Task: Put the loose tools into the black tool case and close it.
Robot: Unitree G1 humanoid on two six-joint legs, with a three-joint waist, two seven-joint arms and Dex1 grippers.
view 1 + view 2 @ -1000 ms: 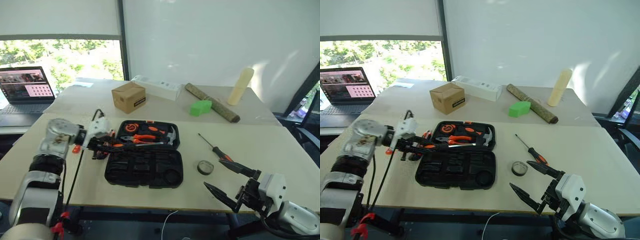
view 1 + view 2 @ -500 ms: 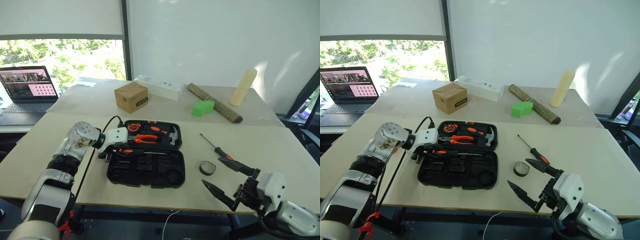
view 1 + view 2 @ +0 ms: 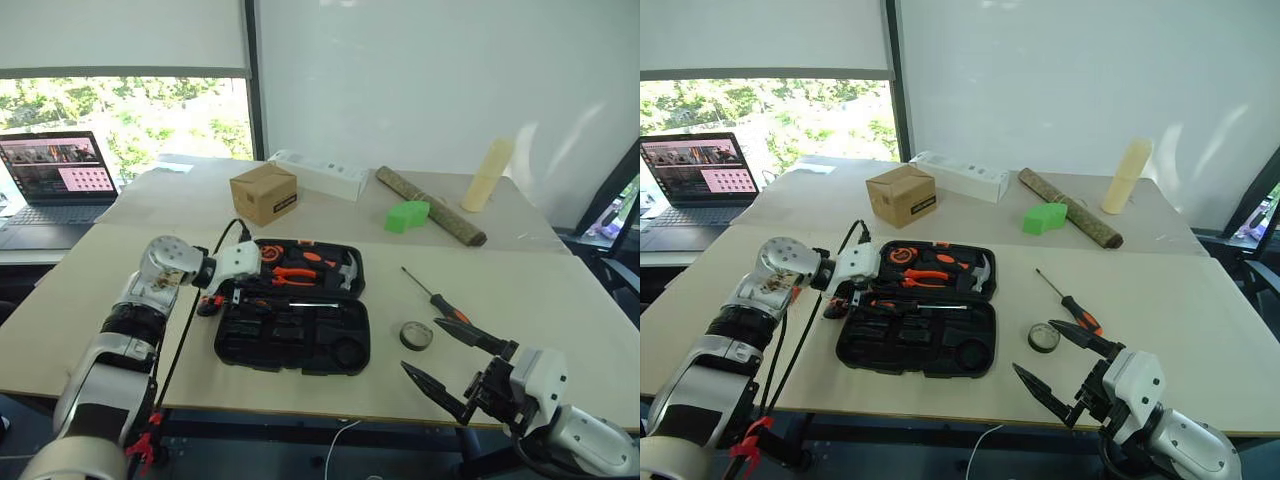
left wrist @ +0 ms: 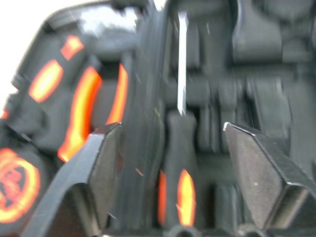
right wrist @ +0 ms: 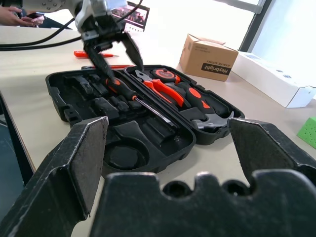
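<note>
Black tool case (image 3: 292,322) is lying open with one screwdriver (image 5: 129,94) resting inside under the spread left gripper (image 5: 112,48); another screwdriver (image 3: 432,297) and tape roll (image 3: 412,335) are waiting beside the spread, empty right gripper (image 3: 452,362)

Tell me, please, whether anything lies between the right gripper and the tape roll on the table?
Nothing visible does. The tape roll sits on bare table just ahead of the open right gripper; the loose screwdriver lies beyond it, off to the side.
</note>
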